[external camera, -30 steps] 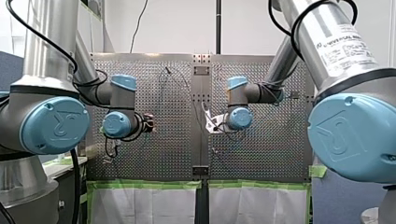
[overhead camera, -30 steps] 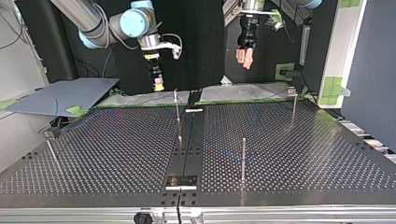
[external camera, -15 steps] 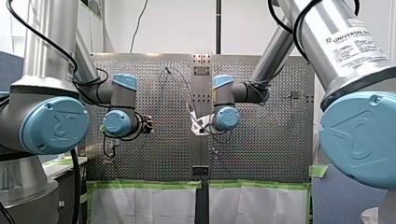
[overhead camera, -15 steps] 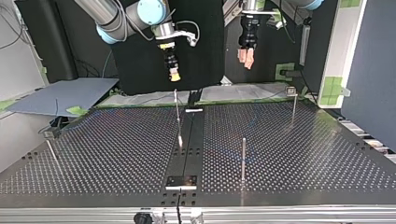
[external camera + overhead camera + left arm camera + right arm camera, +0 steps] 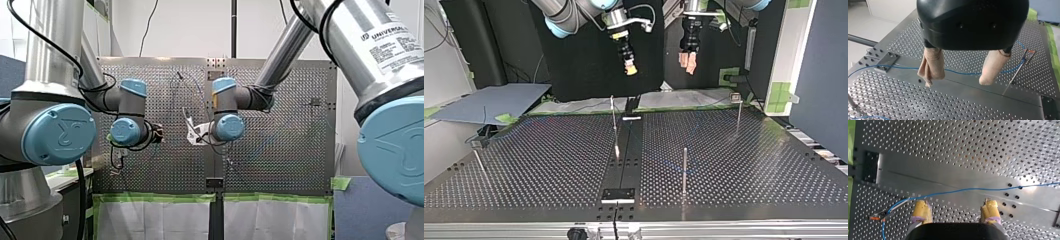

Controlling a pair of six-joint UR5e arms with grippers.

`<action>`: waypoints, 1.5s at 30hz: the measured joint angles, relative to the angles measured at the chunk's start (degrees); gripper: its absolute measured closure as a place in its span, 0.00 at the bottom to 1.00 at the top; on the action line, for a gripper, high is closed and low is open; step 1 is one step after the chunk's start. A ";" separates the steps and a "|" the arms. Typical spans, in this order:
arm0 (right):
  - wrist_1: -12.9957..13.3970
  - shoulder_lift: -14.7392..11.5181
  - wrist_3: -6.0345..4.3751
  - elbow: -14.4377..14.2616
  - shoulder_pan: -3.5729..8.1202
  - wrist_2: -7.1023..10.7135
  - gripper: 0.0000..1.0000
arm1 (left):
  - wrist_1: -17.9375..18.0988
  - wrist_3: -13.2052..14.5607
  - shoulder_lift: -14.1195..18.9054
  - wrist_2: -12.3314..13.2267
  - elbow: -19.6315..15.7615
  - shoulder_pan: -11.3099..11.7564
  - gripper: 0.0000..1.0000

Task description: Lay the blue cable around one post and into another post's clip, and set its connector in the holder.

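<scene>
1. Nearest in the top view, a small dark plate (image 5: pixel 619 194) sits on the smooth strip (image 5: pixel 626 150). The strip runs down the middle of the shiny table (image 5: pixel 524 165), which is full of little round holes.
2. A thin metal side post (image 5: pixel 684 170) stands straight up just beside the strip. A middle post (image 5: pixel 614 125) stands at the strip's edge, farther back.
3. Only the wrist views show the blue cable (image 5: pixel 960 190) well. It is thin like string and runs across the strip in a soft curve.
4. The cable meets the top of the middle post by a tiny orange bit (image 5: pixel 873 218). I cannot tell if it sits in a clip.
5. My right gripper (image 5: pixel 956 207) hangs in the air over the strip and points down. Its rough yellow pads (image 5: pixel 921 211) are spread wide, with nothing between them.
6. My left gripper (image 5: pixel 957 80) hangs high above the cable. Its soft beige pads (image 5: pixel 931 67) are spread too, and it is empty.
7. The front view shows the arms bent at the wrist.
</scene>
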State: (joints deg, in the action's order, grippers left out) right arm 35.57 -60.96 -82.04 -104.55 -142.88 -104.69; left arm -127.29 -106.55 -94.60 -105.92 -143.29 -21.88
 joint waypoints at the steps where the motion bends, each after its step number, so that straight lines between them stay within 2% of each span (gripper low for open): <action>1: 0.14 0.00 -0.27 -0.01 -0.41 -0.40 0.01 | -0.06 -0.12 0.00 0.00 0.01 0.00 0.00; 11: 1.22 -0.67 -2.22 -0.77 -4.97 -4.89 0.01 | -0.14 -0.32 0.00 0.13 0.05 0.20 0.00; 19: 3.61 -3.58 -4.39 -3.85 -8.38 -8.31 0.01 | -0.22 -0.32 0.00 0.21 0.05 0.18 0.00; 22: 4.80 -4.80 -5.02 -5.07 -8.97 -9.54 0.01 | -0.30 -0.32 0.00 0.22 0.05 0.17 0.00; 25: 6.03 -6.04 -5.26 -6.30 -8.37 -10.35 0.01 | -0.33 -0.29 0.00 0.23 0.05 0.16 0.00; 27: 7.06 -7.06 -5.04 -7.34 -7.48 -10.19 0.01 | -0.34 -0.29 0.00 0.23 0.05 0.15 0.00; 36: 10.67 -11.26 -2.42 -12.11 -2.80 -6.83 0.01 | -0.34 -0.29 0.00 0.14 0.05 0.22 0.00; 42: 10.20 -9.47 -0.31 -13.59 0.01 -6.02 0.01 | -0.34 -0.19 0.01 0.22 0.04 0.23 0.00; 45: 9.57 -7.88 -0.05 -13.17 0.87 -5.95 0.01 | -0.34 -0.14 0.01 0.23 0.05 0.23 0.00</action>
State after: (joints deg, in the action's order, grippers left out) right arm 45.14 -68.84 -82.09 -117.72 -142.01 -110.64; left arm -127.63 -106.69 -94.59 -105.69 -143.24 -21.64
